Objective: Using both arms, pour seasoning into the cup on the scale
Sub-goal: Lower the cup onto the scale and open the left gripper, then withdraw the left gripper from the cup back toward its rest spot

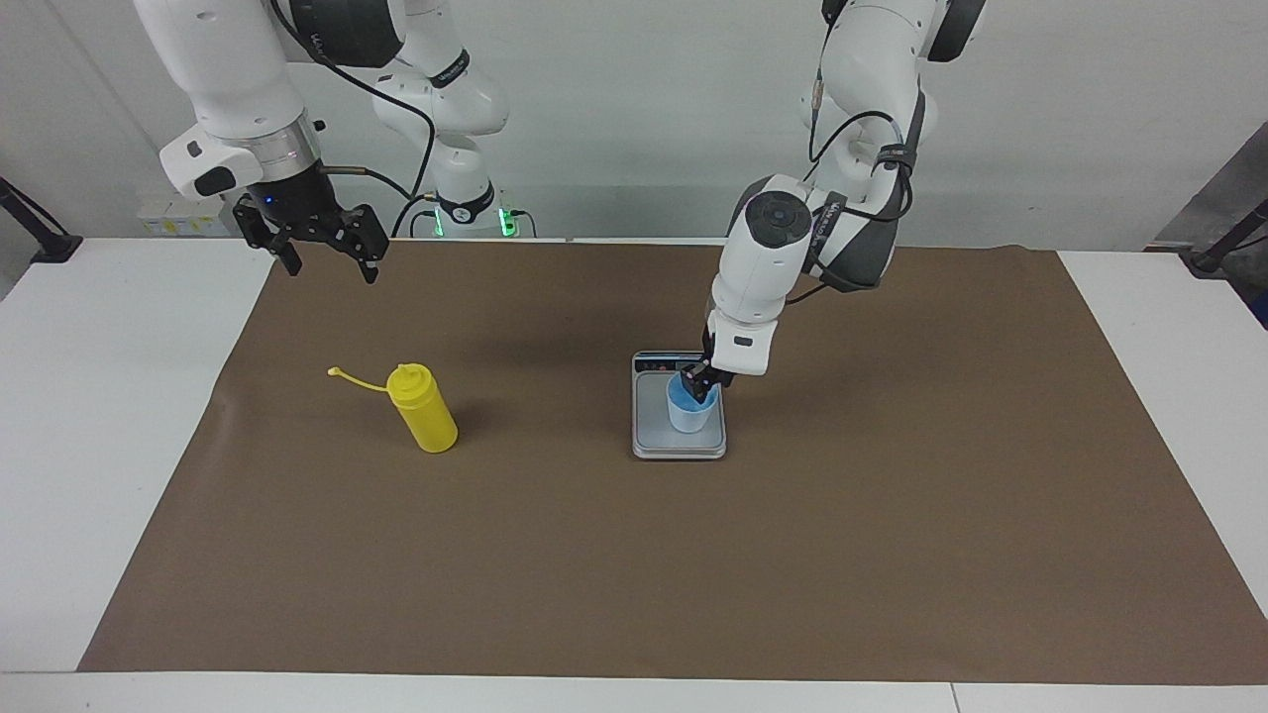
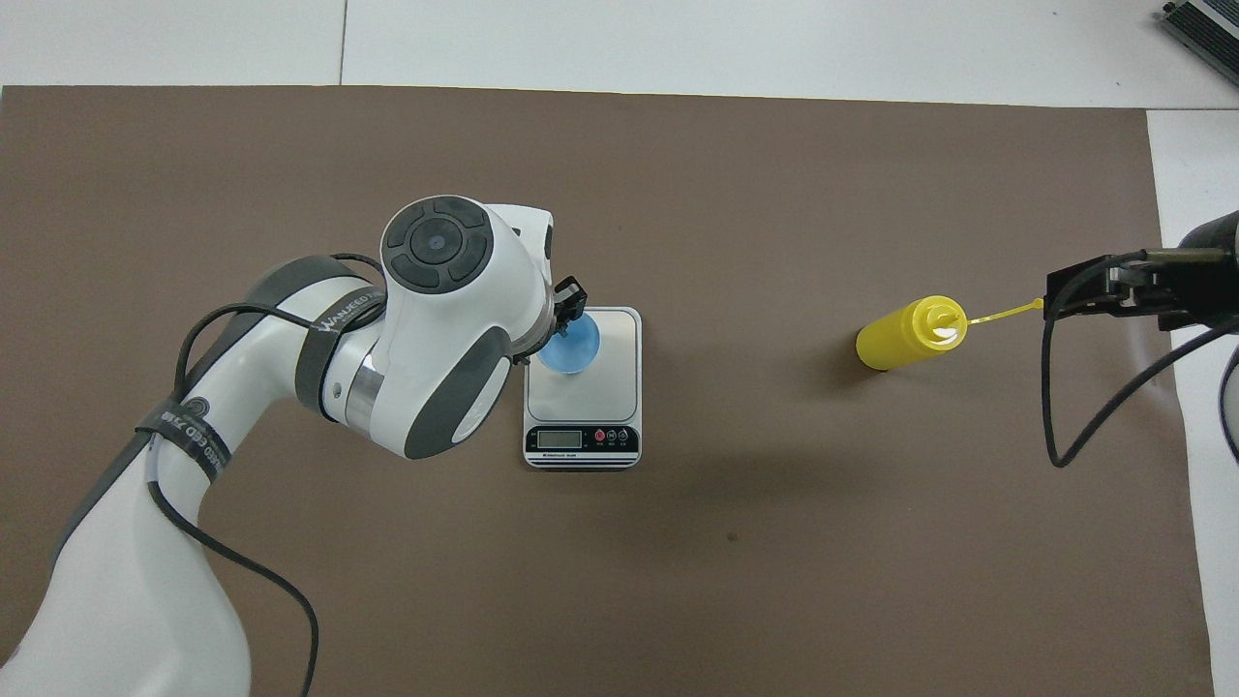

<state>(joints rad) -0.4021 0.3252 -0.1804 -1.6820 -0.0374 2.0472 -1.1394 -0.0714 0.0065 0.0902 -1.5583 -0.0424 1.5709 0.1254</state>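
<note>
Presently down at the rim of the cup (image 1: 690, 414) with the left gripper (image 1: 699, 384), the cup standing on the scale (image 1: 649, 441) near the middle of the brown mat (image 1: 634, 574); now letting go of that rim. If caught on the rim when lifted away, likely to tip so light a cup or drag it off the weighing plate. Waiting, raised, with jaws wide apart: the right gripper (image 1: 332, 269), over the mat's side edge at the right arm's end, about midway along it. Upright on the mat toward that same end, well apart from the scale: the seasoning bottle (image 1: 424, 411), its cap (image 1: 334, 372) off and trailing on its tether. Could topple if nudged high on the body during the approach. Could squirt early if squeezed hard while carried with the nozzle open. Could miss so small a mouth at the pour and spill onto the plate. Risk of the two arms colliding unless the space over the cup is cleared first.
</note>
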